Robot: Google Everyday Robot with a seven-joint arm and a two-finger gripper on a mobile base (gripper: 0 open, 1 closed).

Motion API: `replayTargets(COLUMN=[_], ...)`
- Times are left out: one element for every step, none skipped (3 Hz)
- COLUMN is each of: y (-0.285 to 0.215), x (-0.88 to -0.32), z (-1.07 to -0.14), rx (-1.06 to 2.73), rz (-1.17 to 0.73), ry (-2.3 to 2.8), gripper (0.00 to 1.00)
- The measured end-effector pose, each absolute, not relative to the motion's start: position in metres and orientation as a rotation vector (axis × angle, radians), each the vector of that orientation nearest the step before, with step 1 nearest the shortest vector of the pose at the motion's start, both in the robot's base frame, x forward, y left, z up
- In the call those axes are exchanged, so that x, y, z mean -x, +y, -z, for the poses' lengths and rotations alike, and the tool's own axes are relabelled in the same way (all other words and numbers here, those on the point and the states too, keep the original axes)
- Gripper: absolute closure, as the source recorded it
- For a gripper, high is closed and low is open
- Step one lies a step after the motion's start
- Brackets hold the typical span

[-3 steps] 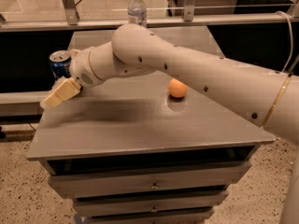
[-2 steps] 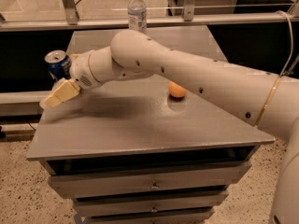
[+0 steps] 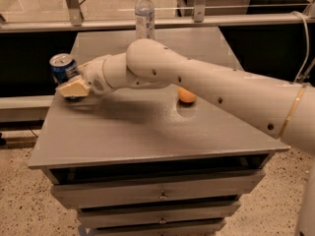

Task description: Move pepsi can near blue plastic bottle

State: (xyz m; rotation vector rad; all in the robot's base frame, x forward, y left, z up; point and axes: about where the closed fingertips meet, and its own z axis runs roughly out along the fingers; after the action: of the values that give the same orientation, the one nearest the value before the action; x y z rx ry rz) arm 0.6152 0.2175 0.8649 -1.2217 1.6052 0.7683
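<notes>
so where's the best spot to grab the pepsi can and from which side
Probably the pepsi can by its round side wall, about mid-height, squeezed across its width. It stands upright by the table edge, so a level approach from the table's middle suits, where the gripper sits low, right in front of it. The silver top offers little to pinch.

The gripper (image 3: 70, 85), matt cream plastic, sits at the pepsi can (image 3: 61, 66), glossy blue metal with a silver top. The blue plastic bottle (image 3: 144, 18) looks clear and shiny; the table (image 3: 147, 132) is smooth, matt grey.
</notes>
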Motion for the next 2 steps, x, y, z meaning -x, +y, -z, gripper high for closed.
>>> replayTargets(y=[0.198, 0.167], x=[-0.621, -0.622], z=[-0.869, -0.885], rx=[1.172, 1.145], rz=[-0.736, -0.686], ry=[1.617, 1.618], gripper=[0.74, 0.96])
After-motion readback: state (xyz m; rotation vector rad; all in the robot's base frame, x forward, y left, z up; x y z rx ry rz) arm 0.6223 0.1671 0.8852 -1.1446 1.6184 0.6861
